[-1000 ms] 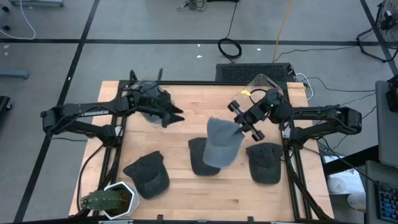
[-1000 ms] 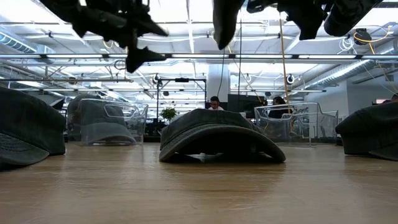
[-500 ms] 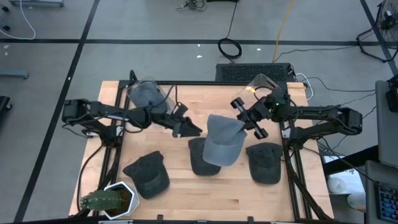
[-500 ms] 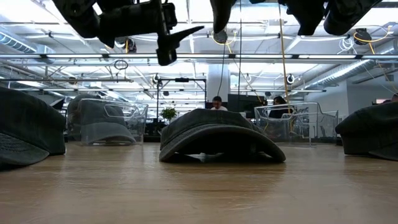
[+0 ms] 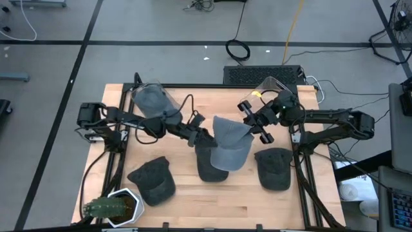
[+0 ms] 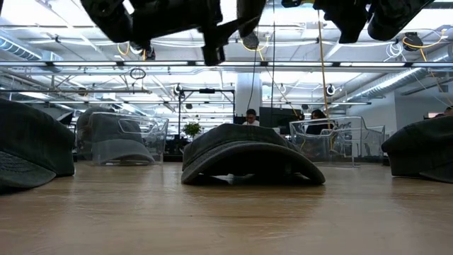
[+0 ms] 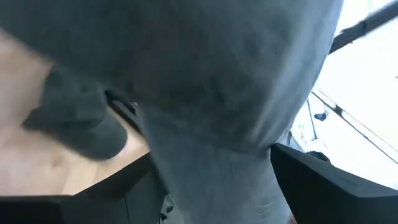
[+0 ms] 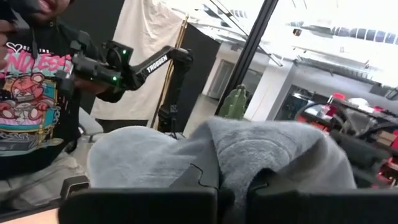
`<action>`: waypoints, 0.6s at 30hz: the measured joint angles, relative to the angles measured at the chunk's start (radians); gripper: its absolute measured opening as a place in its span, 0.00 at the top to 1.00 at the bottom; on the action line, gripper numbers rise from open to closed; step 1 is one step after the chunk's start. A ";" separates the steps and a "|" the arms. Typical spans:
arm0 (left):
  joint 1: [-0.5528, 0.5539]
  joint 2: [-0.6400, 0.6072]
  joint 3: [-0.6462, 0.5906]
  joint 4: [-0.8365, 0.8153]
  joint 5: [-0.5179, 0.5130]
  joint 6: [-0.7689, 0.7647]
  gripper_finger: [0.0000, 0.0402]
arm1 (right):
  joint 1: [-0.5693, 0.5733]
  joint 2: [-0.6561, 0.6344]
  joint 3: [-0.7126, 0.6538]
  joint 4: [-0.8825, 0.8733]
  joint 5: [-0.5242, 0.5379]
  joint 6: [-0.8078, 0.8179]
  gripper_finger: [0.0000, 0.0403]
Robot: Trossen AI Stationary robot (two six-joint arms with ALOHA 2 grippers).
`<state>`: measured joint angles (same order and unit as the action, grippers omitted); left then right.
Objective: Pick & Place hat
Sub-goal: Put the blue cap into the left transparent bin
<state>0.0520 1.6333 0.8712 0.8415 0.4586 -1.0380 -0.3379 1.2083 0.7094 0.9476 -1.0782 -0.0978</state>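
Right claw [image 5: 252, 122] clamped on the grey hat [image 5: 230, 145], held above the table [image 5: 187, 196]. Left claw [image 5: 205, 136] touches its brim, spread wide per wrist view. I count 3 dark hats [image 5: 152, 180] below.

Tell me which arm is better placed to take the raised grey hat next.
Left. The left gripper has reached right up to the grey hat, fingers open around it in the wrist view. The right gripper is shut on the hat, holding it aloft.
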 joint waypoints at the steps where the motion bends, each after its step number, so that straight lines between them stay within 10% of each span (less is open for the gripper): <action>1: 0.000 0.006 0.017 -0.001 0.016 0.015 0.29 | 0.003 0.000 0.000 -0.008 -0.001 0.000 1.00; 10: 0.004 0.015 0.073 -0.009 0.173 0.062 0.33 | -0.003 -0.001 0.000 -0.041 0.001 0.025 1.00; 18: 0.014 0.015 0.073 -0.017 0.300 0.079 0.69 | -0.003 -0.001 0.000 -0.076 0.010 0.034 1.00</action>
<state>0.0658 1.6482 0.9440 0.8246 0.7584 -0.9585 -0.3412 1.2072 0.7094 0.8720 -1.0677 -0.0643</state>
